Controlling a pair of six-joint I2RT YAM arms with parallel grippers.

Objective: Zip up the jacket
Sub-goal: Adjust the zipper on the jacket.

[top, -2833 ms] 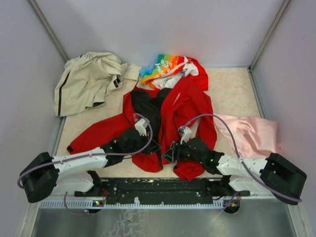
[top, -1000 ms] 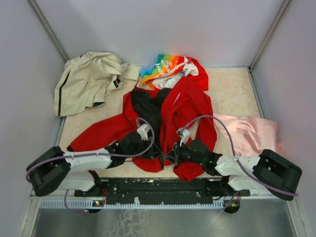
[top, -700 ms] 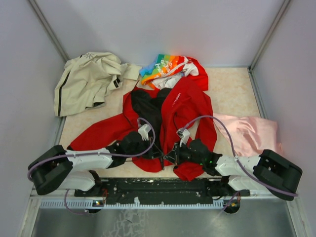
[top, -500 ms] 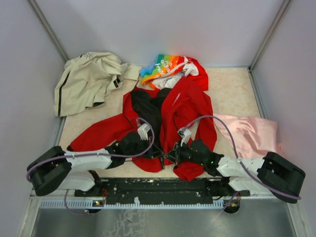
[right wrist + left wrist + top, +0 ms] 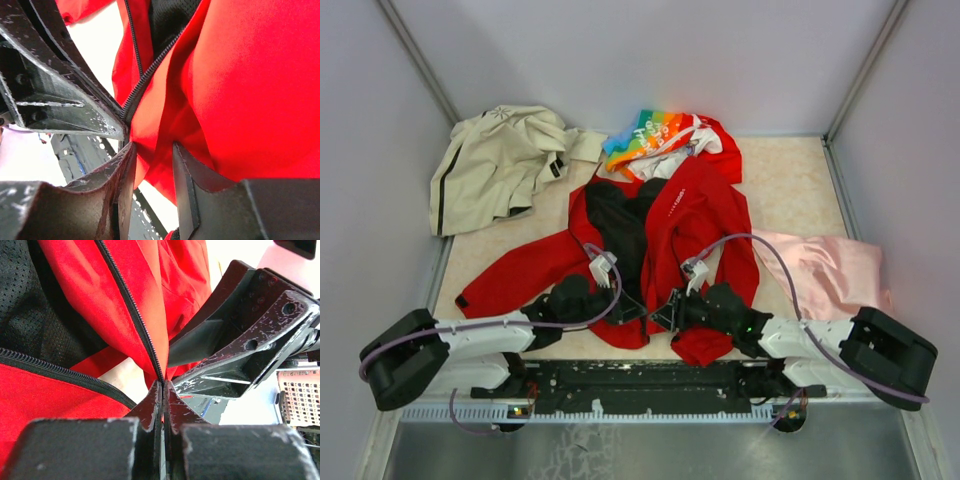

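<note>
now left jaws pinch jacket (image 5: 75, 300), right ajar

Both arms low, tips nearly meeting, left tool (image 5: 162, 386) clamped on jacket (image 5: 90, 295), right tool (image 5: 152, 148) parted

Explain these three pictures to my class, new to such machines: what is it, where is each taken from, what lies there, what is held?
Two robot arms are bolted at the near edge of a table. One camera looks down from above; the other two sit on the wrists. On the table lie a red jacket, a beige jacket, a rainbow-printed garment and a pink cloth. The left gripper is shut on the red jacket's zipper edge. The right gripper stands open, jacket fabric between its fingers.
</note>
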